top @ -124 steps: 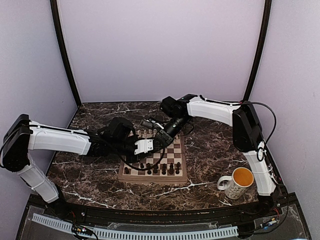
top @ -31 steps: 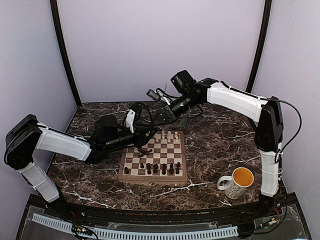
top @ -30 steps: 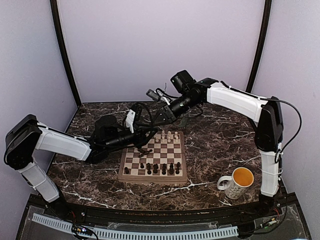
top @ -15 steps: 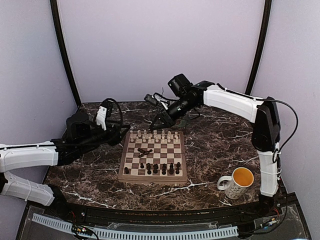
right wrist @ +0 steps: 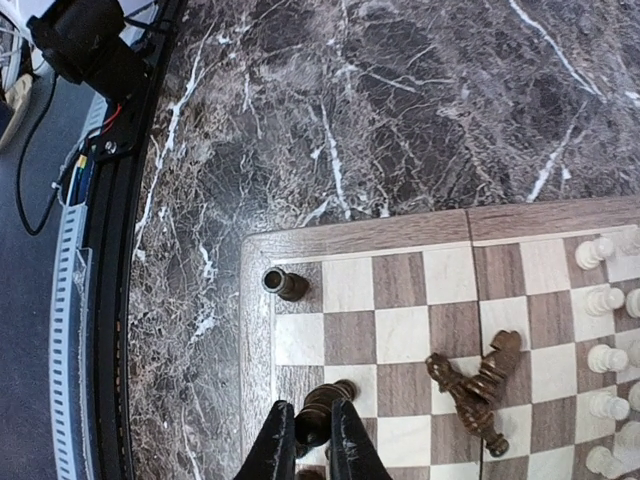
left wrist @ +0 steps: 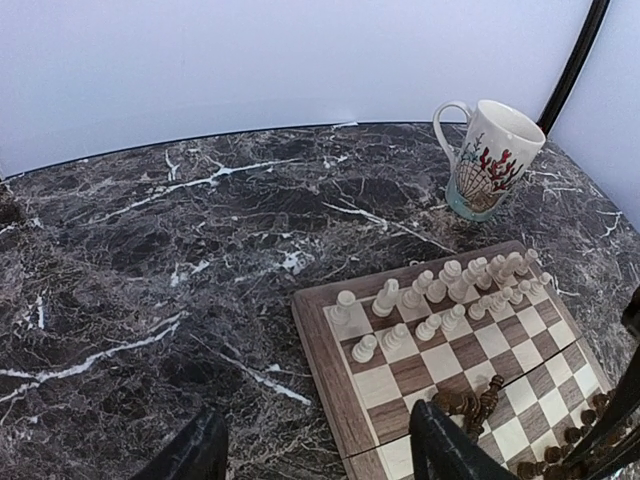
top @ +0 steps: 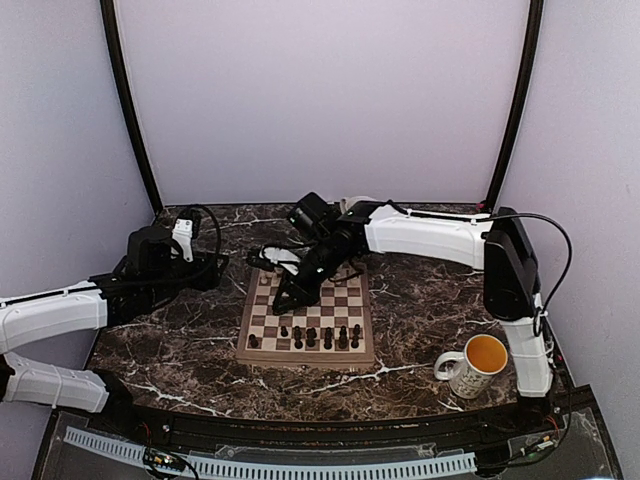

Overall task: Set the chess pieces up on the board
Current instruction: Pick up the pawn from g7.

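- Risk sits nearest me: dark pieces [top: 311, 337] stand along the board's [top: 305, 359] near edge, and a crooked lowering could knock them over.
- My right tool [right wrist: 310, 445] is clamped on one dark piece [right wrist: 322, 408] above the board's left part, wrist pitched down.
- Just beyond lie two fallen dark pieces [right wrist: 472, 385]; a skewed release could roll mine into them.
- My left tool [left wrist: 320, 462], jaws apart and empty, hangs over the surface [left wrist: 150, 260] left of the board.
- White pieces [left wrist: 440, 295] line the far rows under my right forearm; a dip there would scatter them.

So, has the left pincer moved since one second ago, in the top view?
Yes. The left pincer has drawn back to the left, off the far left corner of the board, and is now clear of it.
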Motion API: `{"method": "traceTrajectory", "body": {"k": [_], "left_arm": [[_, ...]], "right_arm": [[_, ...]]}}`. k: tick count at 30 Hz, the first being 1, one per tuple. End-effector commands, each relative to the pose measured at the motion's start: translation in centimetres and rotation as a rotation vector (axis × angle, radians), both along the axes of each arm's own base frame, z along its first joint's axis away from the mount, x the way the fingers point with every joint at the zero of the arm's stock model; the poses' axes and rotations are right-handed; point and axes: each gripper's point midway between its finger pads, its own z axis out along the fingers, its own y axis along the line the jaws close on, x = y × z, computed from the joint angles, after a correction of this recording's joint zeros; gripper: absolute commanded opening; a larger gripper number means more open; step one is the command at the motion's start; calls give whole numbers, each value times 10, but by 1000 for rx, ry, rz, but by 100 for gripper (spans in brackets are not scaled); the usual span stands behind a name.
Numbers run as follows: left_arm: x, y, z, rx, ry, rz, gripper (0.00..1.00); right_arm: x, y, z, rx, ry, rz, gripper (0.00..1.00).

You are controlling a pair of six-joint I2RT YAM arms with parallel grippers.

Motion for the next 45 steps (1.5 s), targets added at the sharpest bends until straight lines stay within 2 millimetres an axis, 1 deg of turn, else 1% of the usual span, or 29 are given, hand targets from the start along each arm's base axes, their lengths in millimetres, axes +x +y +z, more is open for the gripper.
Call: {"method": "traceTrajectory", "body": {"k": [1,6,12,18,22,25,35,37,38,41,43,45], "left_arm": [[2,2,4,-10,14,14,64],[1,2,4,-16,10,11,64],[-1,3,5,-25,1,10,64],[0,1,6,-30,-2,5,64],[0,0,5,-32,2,0,64],[-1,0,3,-30,5,-3,64],[-1,-2,2,-31,9,-12,64],[-1,-2,2,-31,9,-14,63],[-1,-2,1,-29,9,-14,64],[-1,-3,1,-27,13,-21,63],[-1,-3,1,-24,13,-21,64],[-2,-4,3,-21,17,-30,63]], "right_arm": [[-3,16,-28,-55,-68,29,11],[-4,28,-48,-91,-53,29,11],[-6,32,-61,-114,-43,29,12],[-8,34,-64,-120,-40,33,12],[-14,36,-65,-118,-32,47,12],[-17,36,-69,-125,-28,54,13],[-18,36,-74,-137,-28,56,15],[-18,37,-75,-137,-30,57,17],[-18,37,-74,-137,-30,56,20],[-18,37,-68,-132,-31,52,24],[-17,38,-57,-117,-32,49,26],[-15,37,-39,-88,-38,44,28]]}}
